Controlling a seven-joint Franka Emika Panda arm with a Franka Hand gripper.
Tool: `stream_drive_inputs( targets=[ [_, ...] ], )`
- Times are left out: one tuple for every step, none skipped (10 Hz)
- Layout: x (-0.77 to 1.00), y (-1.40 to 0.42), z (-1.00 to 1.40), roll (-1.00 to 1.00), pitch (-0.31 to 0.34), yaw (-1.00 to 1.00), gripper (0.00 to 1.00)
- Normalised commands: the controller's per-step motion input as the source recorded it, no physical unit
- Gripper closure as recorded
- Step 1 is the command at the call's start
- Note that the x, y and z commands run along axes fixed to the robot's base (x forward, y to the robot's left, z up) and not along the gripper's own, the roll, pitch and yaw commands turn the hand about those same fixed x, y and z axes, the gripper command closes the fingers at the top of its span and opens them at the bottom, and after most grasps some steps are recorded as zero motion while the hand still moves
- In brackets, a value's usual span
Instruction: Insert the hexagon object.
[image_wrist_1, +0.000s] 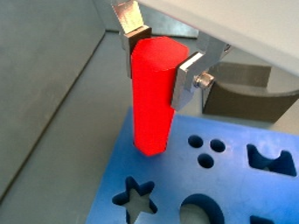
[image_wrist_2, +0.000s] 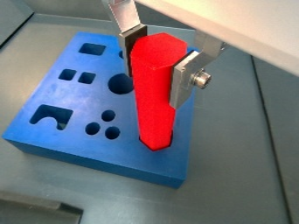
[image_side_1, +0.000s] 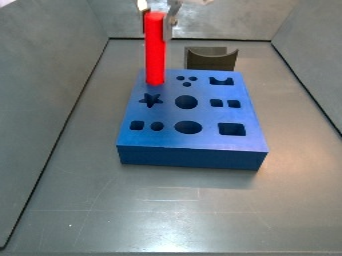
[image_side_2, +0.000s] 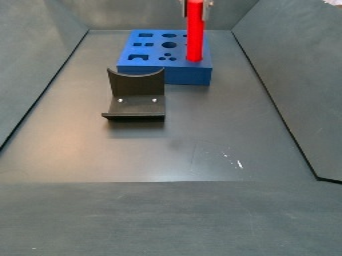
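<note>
The hexagon object (image_wrist_1: 155, 96) is a long, glossy red rod. My gripper (image_wrist_1: 159, 59) is shut on its upper end and holds it upright. It shows the same way in both wrist views (image_wrist_2: 156, 87). Its lower end is in its hole in the blue block (image_side_1: 187, 125), near a block edge (image_wrist_2: 70, 96). In one side view the rod (image_side_1: 155, 47) stands over the block's far side (image_side_2: 195, 32), in the other over its near side. The block (image_side_2: 167, 58) has several shaped holes, among them a star (image_wrist_1: 138, 198) and round ones. The gripper (image_side_1: 158, 8) is at the frame's top edge.
A dark grey curved piece (image_side_1: 209, 58) stands behind the block, also shown in a side view (image_side_2: 135, 94) and a wrist view (image_wrist_1: 247, 94). Grey walls enclose the dark floor (image_side_2: 187, 150) on all sides.
</note>
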Motion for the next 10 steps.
stream_drive_inputs(
  targets=[
    [0.00,-0.39,-0.25,0.08,-0.130,0.05,1.00],
    [0.00,-0.41,-0.20,0.11,-0.084,0.05,1.00],
    [0.00,-0.33,-0.12,0.12,-0.033,0.06,1.00],
    [0.00,-0.28,-0.05,0.09,-0.036,0.03,1.00],
    [0.01,-0.13,-0.29,0.00,-0.143,0.00,1.00],
    [0.00,0.00,-0.61,0.13,-0.144,0.00,1.00],
    [0.01,0.05,-0.62,0.20,-0.084,-0.03,1.00],
    [0.00,0.01,-0.31,0.00,-0.110,-0.06,1.00],
    [0.00,0.10,-0.04,-0.09,-0.120,-0.06,1.00],
    [0.00,0.00,0.00,0.00,0.000,0.00,1.00]
  ],
)
